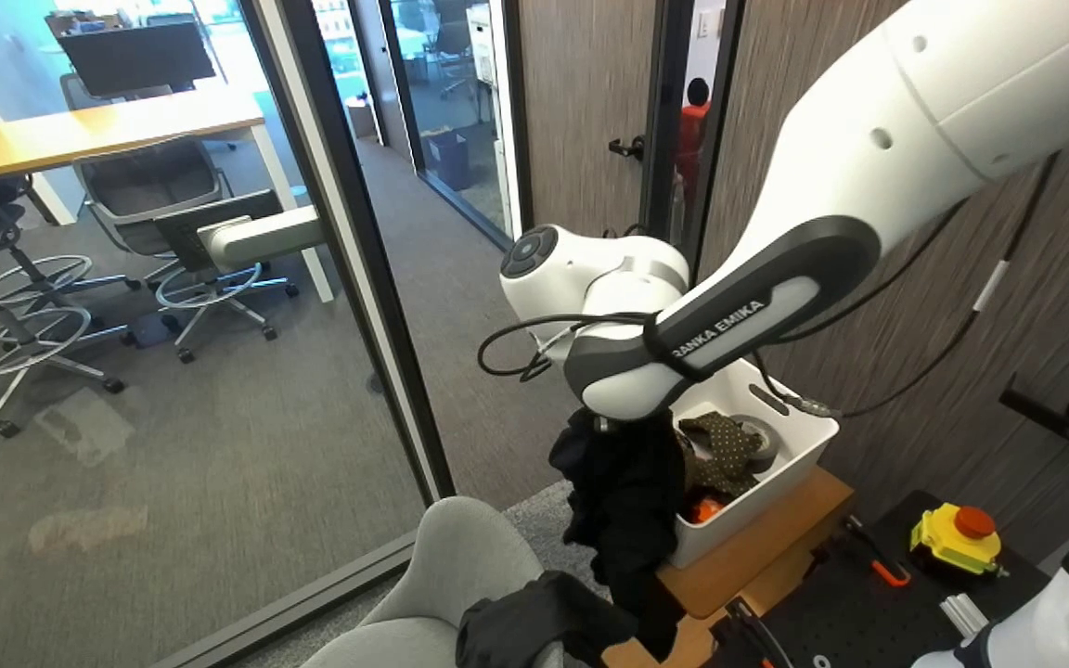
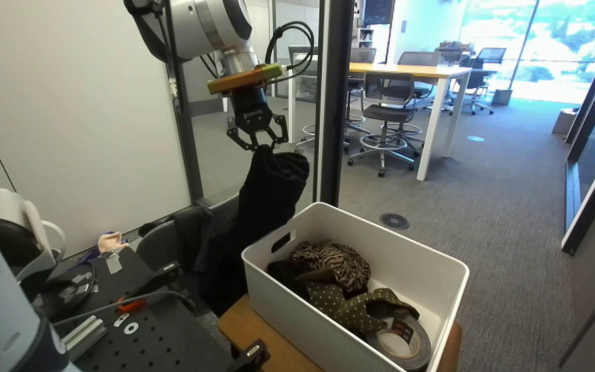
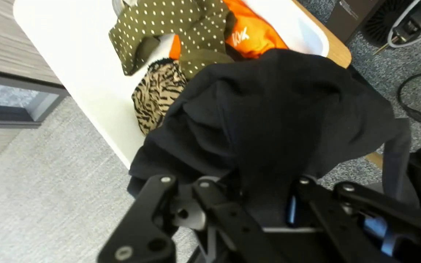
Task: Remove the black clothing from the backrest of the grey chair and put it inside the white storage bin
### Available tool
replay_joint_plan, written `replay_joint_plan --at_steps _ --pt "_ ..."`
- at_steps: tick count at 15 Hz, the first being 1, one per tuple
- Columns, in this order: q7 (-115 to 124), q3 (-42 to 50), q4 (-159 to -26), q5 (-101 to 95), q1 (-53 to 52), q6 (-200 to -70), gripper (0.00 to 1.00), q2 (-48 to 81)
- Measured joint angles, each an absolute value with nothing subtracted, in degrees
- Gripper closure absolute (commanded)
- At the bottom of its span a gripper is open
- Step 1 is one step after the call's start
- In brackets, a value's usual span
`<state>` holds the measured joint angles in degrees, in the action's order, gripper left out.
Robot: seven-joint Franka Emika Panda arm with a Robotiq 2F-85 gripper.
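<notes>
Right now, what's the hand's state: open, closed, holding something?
Hand: closed, holding the black clothing, which hangs beneath it.

grey chair (image 1: 465, 571) cut off, bin (image 3: 82, 73) cropped

The bent arm (image 1: 817, 190) points its clamped jaws downward.

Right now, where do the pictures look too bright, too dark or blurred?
In an exterior view, the window is partly washed out; in the wrist view, the bin is overexposed, the black cloth loses some detail, and the claw is slightly blurred.
</notes>
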<state>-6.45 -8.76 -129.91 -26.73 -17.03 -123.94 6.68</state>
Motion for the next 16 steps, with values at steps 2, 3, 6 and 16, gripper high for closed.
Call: replay_joint_plan --at_steps 2,3,6,16 --pt "-5.0 -8.4 -132.8 -26.7 -14.9 -122.5 0.89 0.9" --pt "-4.0 -8.2 -134.0 -26.9 -13.8 -122.0 0.9 -2.0" --pt "-2.1 -7.0 -136.7 -28.2 -10.2 -120.7 0.89 -10.4" --pt "-1.3 2.3 -141.7 -30.9 5.6 -117.3 0.89 -33.6"
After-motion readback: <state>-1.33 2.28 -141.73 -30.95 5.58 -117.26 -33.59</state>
